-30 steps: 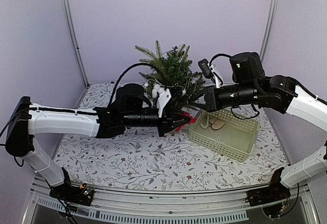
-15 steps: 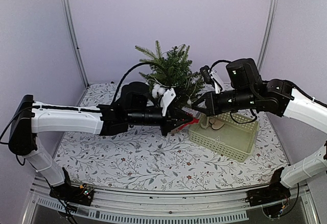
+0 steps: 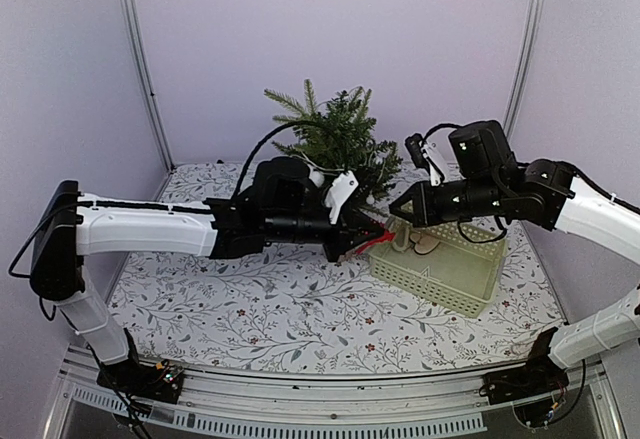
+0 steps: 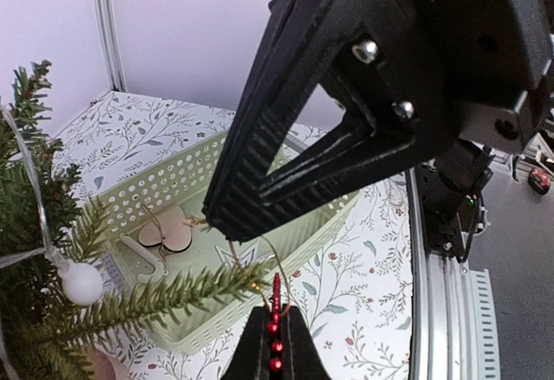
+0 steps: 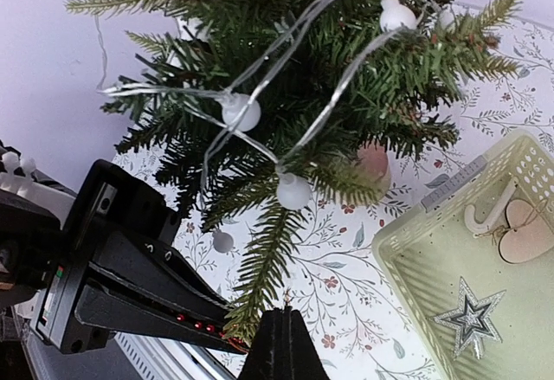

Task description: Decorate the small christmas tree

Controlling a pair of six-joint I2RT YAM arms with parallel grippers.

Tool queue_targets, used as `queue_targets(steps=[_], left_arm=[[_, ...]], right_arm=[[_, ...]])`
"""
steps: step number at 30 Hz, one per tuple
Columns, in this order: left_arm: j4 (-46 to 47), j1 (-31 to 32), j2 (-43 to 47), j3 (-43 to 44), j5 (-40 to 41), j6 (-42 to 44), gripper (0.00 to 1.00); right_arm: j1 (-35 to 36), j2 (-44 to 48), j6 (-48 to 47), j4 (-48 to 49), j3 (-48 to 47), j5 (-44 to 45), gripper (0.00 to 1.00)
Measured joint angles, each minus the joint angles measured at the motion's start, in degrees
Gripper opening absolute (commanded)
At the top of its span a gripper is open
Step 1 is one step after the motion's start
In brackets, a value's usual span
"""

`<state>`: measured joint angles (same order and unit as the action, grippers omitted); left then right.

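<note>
**At the back of the table, two grippers meet under a small tree**

At the back centre of a floral-patterned tablecloth (image 3: 250,299) stands the small christmas tree (image 3: 335,144), a dark green artificial fir on a round tan base. A clear string of lights with round white bulbs (image 5: 241,112) is draped over its branches.

Just to the right of the tree sits a pale green perforated plastic basket (image 3: 440,264). Inside it lie flat wooden ornaments (image 3: 425,244) and a glittery silver star (image 5: 467,319).

The left gripper (image 3: 372,239) reaches in from the left to the near corner of the basket, below the tree's lowest branches. Its fingers are pressed together, pinching a short strand of small red beads (image 4: 276,298).

The right gripper (image 3: 393,216) comes in from the right and points its tip at the left one, very close to it. Its fingers are pressed together too. A thin thread shows by its tip, but whether it is pinched there cannot be told.
</note>
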<state>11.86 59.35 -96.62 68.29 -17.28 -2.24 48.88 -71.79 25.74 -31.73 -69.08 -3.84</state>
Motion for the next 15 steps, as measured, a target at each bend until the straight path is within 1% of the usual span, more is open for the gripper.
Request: queue_targets(steps=[15], left_arm=[[-1.16, -0.02, -0.57, 1.09, 1.75, -0.15, 0.0]], right_arm=[[-1.4, 2.21, 0.0, 3.54, 3.19, -1.4, 0.0]])
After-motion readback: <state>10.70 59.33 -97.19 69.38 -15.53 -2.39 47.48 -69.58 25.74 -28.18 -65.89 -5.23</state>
